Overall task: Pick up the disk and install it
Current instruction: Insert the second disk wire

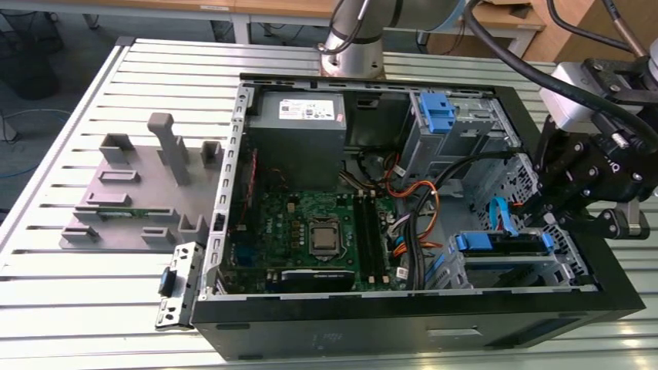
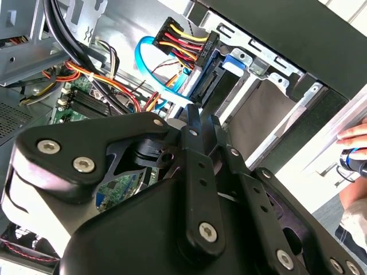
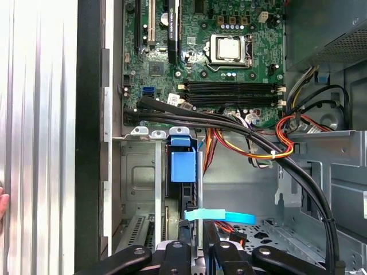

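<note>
At the drive cage in the corner of the open computer case (image 1: pixel 606 297), on the exterior view's right, the disk (image 1: pixel 498 245) sits in its bay with the blue bracket around it, so it looks at least partly installed. The gripper (image 1: pixel 575 204) hangs just above and beside this cage. Its fingers are drawn close together, as the wrist views show. In the first wrist view the blue bracket (image 3: pixel 183 166) stands upright among the metal rails. If the disk is fully seated cannot be judged.
</note>
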Controlling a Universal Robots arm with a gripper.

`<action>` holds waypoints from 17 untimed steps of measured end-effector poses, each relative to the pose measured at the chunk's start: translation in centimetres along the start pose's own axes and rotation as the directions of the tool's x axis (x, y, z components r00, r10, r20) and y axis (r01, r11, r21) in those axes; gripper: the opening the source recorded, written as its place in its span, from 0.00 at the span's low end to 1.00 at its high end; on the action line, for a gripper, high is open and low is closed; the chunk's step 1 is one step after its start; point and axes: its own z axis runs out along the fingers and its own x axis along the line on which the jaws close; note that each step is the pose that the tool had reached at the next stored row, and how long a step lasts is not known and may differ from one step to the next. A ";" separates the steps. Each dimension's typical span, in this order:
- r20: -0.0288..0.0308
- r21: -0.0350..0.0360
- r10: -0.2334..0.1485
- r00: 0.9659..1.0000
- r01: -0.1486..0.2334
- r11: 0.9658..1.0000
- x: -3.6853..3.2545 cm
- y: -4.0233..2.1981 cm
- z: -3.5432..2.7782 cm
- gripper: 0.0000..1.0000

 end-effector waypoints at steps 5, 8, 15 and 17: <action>0.000 0.000 0.000 1.000 0.000 1.000 -0.01 0.01 -0.23 0.24; 0.000 0.000 0.000 1.000 0.000 1.000 -0.02 0.01 -0.25 0.24; 0.000 0.000 0.000 1.000 0.000 1.000 -0.22 -0.43 -0.07 0.24; 0.000 0.000 0.000 1.000 0.000 1.000 -0.33 -0.67 0.04 0.24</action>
